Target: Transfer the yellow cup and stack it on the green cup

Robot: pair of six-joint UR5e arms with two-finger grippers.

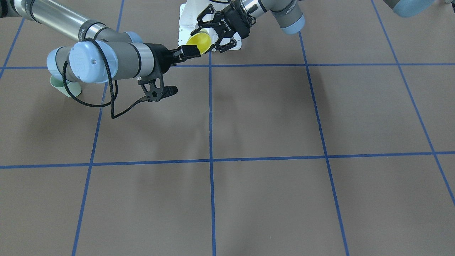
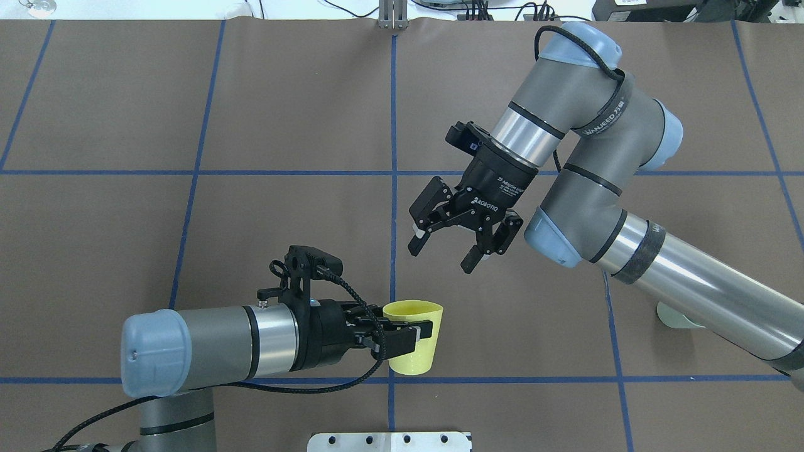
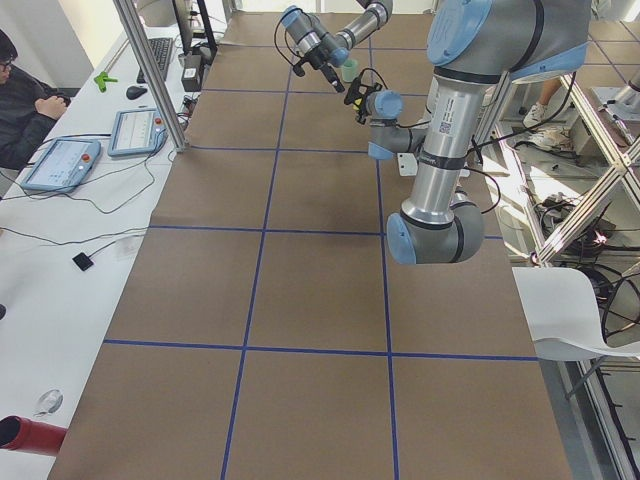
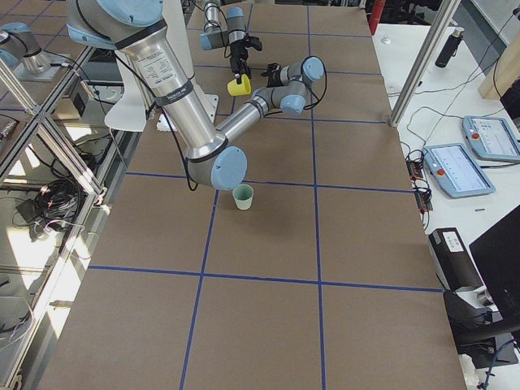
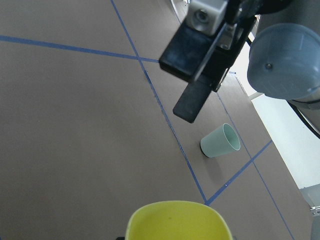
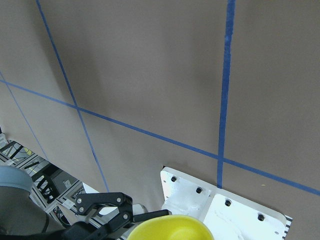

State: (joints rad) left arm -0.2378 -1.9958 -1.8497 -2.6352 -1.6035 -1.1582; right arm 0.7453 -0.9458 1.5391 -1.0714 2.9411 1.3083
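The left gripper point(image 2: 409, 334) is pinching the smooth, tapered, bright yellow plastic cup point(image 2: 413, 363) between its fingers, holding it tilted above the matte brown table point(image 2: 188, 251). The right gripper point(image 2: 447, 243) is hovering near it, black fingers spread and empty. The pale mint-green plastic cup point(image 4: 243, 197) is standing upright on the table, mostly hidden beneath the right arm in the overhead view

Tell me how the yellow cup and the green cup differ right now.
Colour: the yellow cup is bright yellow, the green cup pale mint. Support: the yellow cup hangs above the table in the left gripper's shut jaws; the green cup stands free on the table. Place: the yellow cup is near the open right gripper; the green cup sits under the right arm. Both are plain and tapered, but the yellow cup is tilted, the green cup mouth up.
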